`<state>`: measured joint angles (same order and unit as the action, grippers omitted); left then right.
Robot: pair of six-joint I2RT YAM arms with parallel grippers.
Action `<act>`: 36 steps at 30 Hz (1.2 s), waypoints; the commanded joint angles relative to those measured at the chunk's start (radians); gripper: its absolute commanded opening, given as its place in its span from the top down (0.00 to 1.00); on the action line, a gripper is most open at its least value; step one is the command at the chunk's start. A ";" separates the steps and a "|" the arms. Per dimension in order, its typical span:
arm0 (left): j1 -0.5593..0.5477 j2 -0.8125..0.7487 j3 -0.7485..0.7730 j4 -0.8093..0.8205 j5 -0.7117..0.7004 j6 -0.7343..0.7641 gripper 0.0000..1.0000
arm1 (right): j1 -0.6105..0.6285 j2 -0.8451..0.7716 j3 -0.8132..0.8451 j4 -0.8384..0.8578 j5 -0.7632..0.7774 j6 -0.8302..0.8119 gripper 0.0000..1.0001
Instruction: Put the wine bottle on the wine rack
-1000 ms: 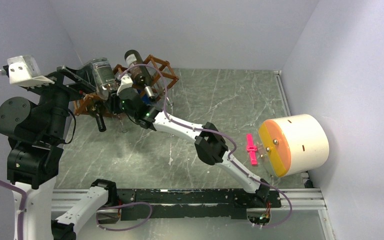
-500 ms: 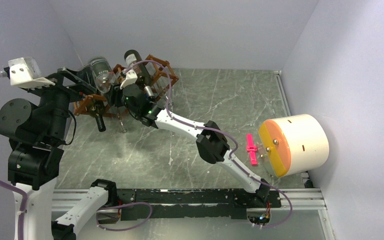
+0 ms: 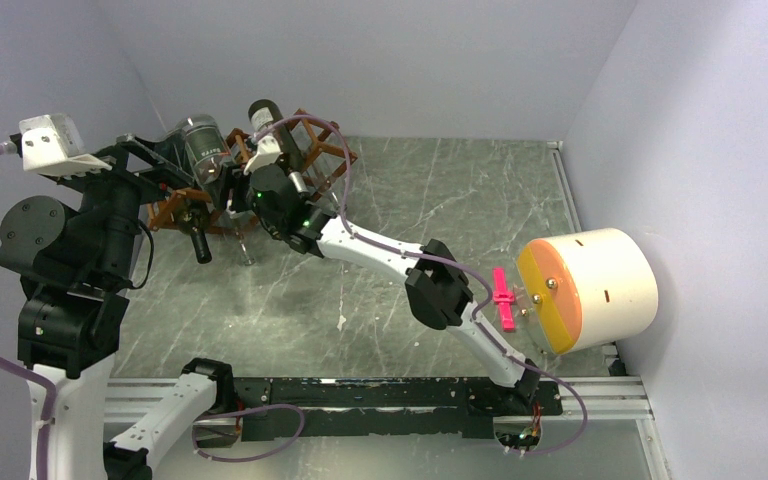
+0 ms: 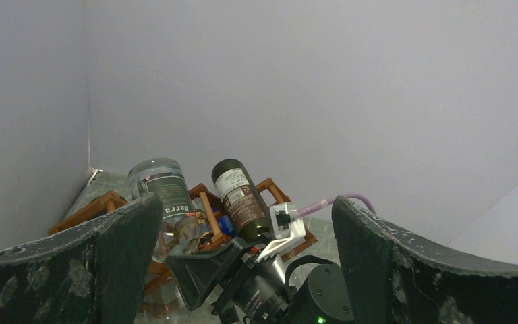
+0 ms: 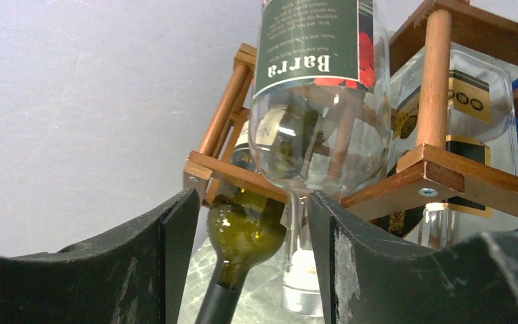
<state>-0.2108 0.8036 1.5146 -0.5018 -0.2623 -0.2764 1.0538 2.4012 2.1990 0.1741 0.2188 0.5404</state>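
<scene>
Clear glass wine bottle (image 5: 313, 128), dark green label marked "Barra": lies in the reddish-brown wooden lattice wine rack (image 3: 328, 135) at the far left corner, neck pointing down toward the arms, base raised toward the back wall.

Nearest, at left: left gripper (image 4: 248, 202) held high, facing the rack, jaws spread wide, nothing between them.

At right, on the grey marbled table (image 3: 430, 200): cream cylinder with an orange end face (image 3: 590, 290) lying on its side, small pink plastic piece (image 3: 503, 298) just beside that face.

Further in: right gripper (image 5: 253, 202) reaching across to the rack front, jaws parted, one black finger on each side of the clear neck. Cannot tell whether either finger touches the neck.

Beyond: olive-green bottle shoulder (image 5: 246, 226) just behind that neck; square clear bottle with black-and-gold label (image 5: 469, 101) behind the neighbouring bars.

Farthest: dark bottle with a pale label (image 4: 239, 199) lying in the rack's upper part.
</scene>
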 commanded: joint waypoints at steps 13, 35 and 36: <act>0.010 -0.003 -0.018 -0.007 0.000 0.015 0.01 | 0.008 -0.161 -0.111 -0.108 0.061 -0.056 0.33; 0.010 0.022 -0.051 -0.012 0.025 0.011 0.01 | 0.010 0.014 0.027 -0.264 -0.036 -0.110 0.35; 0.010 0.021 -0.052 -0.012 0.024 0.012 0.01 | 0.009 0.009 0.014 -0.248 -0.036 -0.114 0.38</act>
<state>-0.2108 0.8196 1.4704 -0.5144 -0.2504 -0.2760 1.0615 2.3978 2.1956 -0.0879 0.2008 0.4408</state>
